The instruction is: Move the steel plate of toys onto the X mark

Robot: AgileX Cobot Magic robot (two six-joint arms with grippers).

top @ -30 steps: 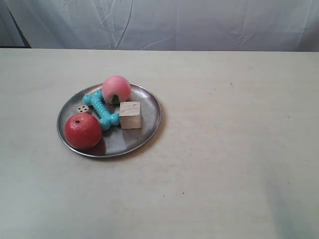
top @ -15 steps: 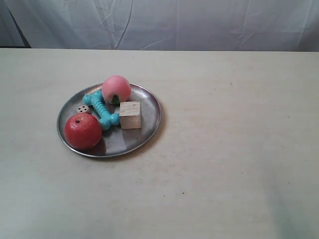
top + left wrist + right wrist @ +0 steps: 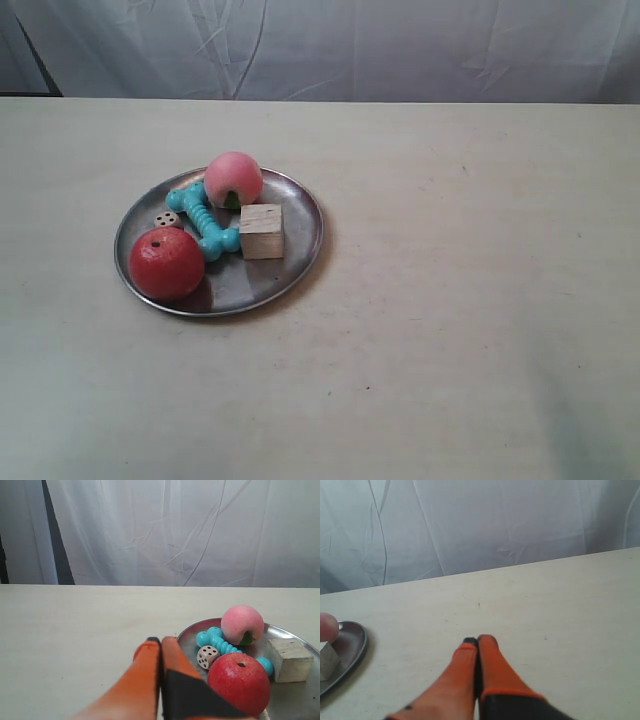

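Currently, both hands are closed, fingers together, gripping nothing. The left hand (image 3: 160,642) is held well above the table, short of the plate (image 3: 290,700); the right hand (image 3: 477,640) is apart from it, over bare table (image 3: 480,300). The plate carries peach (image 3: 233,178), apple (image 3: 166,263), bone (image 3: 203,220), cube (image 3: 261,231) and die (image 3: 167,218). White curtain (image 3: 400,50) backs the cream table.

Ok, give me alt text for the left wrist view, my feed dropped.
The left arm's orange pincer, shut and empty, points across a cream table with the steel plate ahead to the right. The plate holds a pink peach, red apple, teal bone, die and wooden cube; a white curtain hangs behind.
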